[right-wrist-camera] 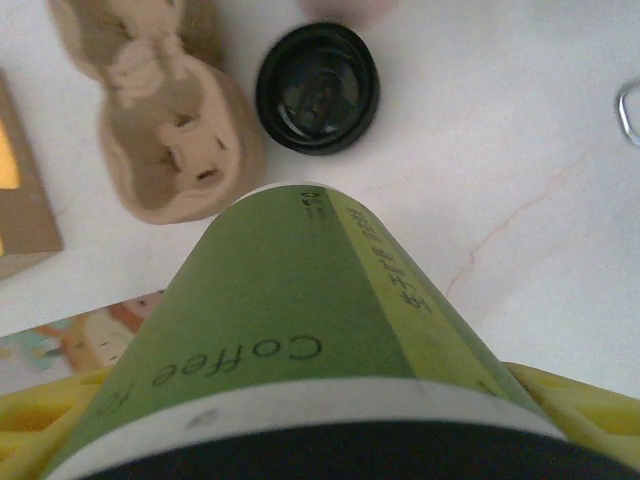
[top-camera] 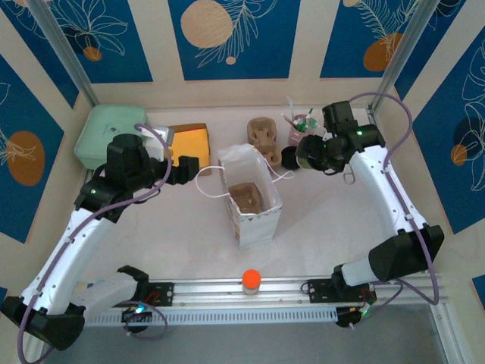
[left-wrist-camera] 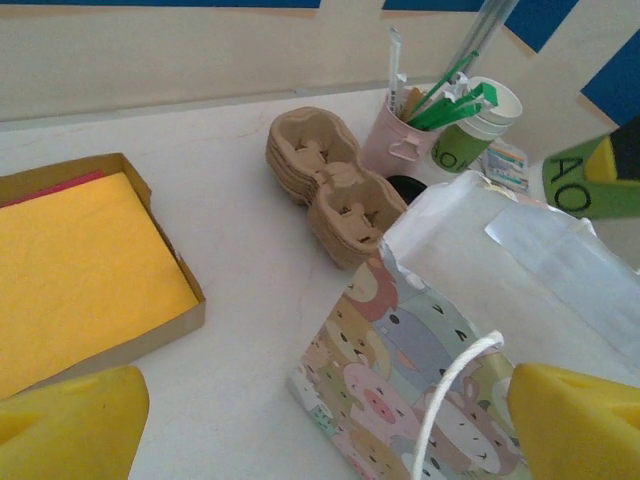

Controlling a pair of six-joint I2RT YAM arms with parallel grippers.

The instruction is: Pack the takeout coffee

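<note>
The takeout coffee (right-wrist-camera: 300, 330), a green cup marked "Coffee" with a white rim and black lid, hangs above the table in my right gripper (right-wrist-camera: 320, 420). Yellow fingers (right-wrist-camera: 590, 410) press on both of its sides. From above, my right gripper (top-camera: 311, 154) hangs at the back right, beside the pink cup. The paper bag (top-camera: 254, 201) with cartoon animals stands open mid-table, with a brown cup carrier (top-camera: 246, 196) inside. My left gripper (top-camera: 193, 173) is open just left of the bag (left-wrist-camera: 420, 330), and the bag's white cord handle (left-wrist-camera: 455, 390) lies between its fingers.
A stack of brown cup carriers (top-camera: 264, 136) and a loose black lid (right-wrist-camera: 317, 87) lie behind the bag. A pink cup of sticks (left-wrist-camera: 400, 135) and a lidless green-and-white cup (left-wrist-camera: 480, 120) stand at the back. A box of yellow napkins (left-wrist-camera: 80, 280) and a green container (top-camera: 106, 133) sit left.
</note>
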